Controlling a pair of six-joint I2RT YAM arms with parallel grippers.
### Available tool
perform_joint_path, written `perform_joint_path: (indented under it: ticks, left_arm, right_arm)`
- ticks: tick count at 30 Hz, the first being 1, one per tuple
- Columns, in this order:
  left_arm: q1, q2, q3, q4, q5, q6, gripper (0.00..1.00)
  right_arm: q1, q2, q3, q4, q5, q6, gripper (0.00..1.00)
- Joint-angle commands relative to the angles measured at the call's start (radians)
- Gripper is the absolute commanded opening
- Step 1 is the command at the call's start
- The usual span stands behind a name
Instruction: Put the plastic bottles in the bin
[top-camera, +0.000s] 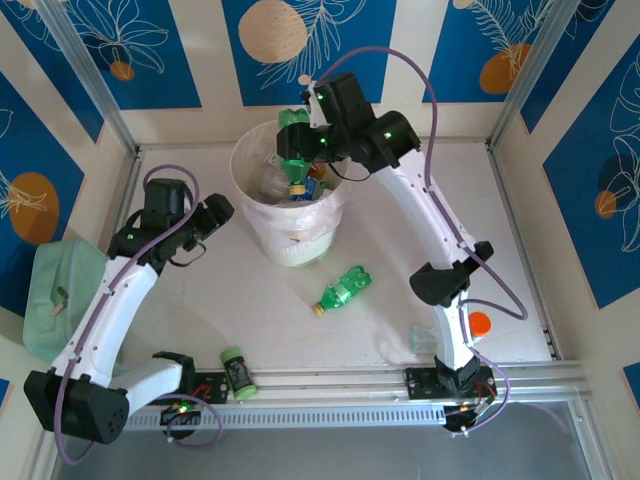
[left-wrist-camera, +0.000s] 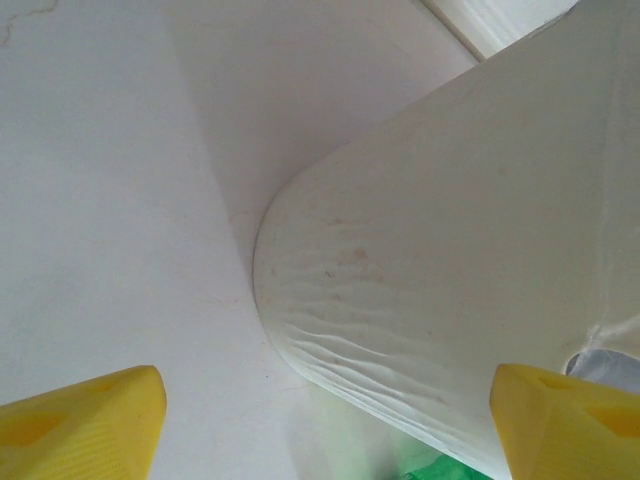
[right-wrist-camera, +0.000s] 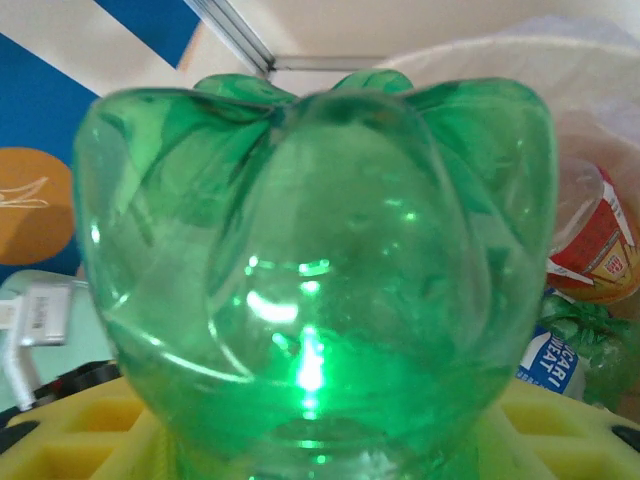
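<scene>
My right gripper (top-camera: 308, 148) is shut on a green bottle (top-camera: 293, 150), which hangs cap-down over the round cream bin (top-camera: 285, 242). The right wrist view looks at that bottle's lobed base (right-wrist-camera: 310, 260), held between yellow fingers (right-wrist-camera: 560, 420). In the bin lie several bottles, among them a red-labelled one (right-wrist-camera: 592, 250) and a blue-labelled one (right-wrist-camera: 556, 365). Another green bottle (top-camera: 342, 290) lies on the table in front of the bin. A clear bottle with an orange cap (top-camera: 478, 323) lies by the right arm's base. My left gripper (top-camera: 218, 212) is open beside the bin's left wall (left-wrist-camera: 430, 290), nothing between its yellow fingertips (left-wrist-camera: 90, 425).
A mint-green boxy container (top-camera: 50, 300) sits at the left edge of the table. A small dark jar with a green lid (top-camera: 236, 372) stands near the front rail, next to the left arm's base. White tabletop shows between the bin and the rail.
</scene>
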Motion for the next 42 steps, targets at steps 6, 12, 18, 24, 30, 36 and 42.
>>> perform_joint_path:
  ticks: [6,12,18,24,30,36,42]
  left_arm:
    - [-0.012,-0.019,0.017,-0.013,-0.017,0.025,0.84]
    - [-0.014,-0.017,0.022,-0.014,-0.02,0.028,0.84]
    - [-0.017,-0.022,0.038,-0.018,-0.028,0.031,0.84]
    - [-0.018,-0.026,0.055,-0.029,-0.033,0.045,0.84]
    - [-0.018,-0.03,0.081,-0.027,-0.034,0.061,0.84]
    - [-0.019,-0.035,0.088,-0.018,-0.039,0.082,0.84]
    - [-0.02,-0.035,0.075,0.0,-0.008,0.076,0.84]
  right_arm:
    - [0.007,0.062,0.031,-0.007,0.017,-0.095,0.6]
    - [0.064,0.101,0.051,-0.022,0.032,-0.177,0.88]
    - [0.084,0.086,0.069,-0.042,0.091,-0.154,0.9]
    - [0.093,-0.047,0.013,-0.033,0.198,-0.109,0.89]
    - [0.087,-0.34,-0.328,0.012,0.378,0.018,0.86]
    - [-0.03,-0.717,-0.959,0.08,0.359,0.404,0.82]
    - [-0.089,-0.857,-1.386,0.205,0.168,0.64,0.79]
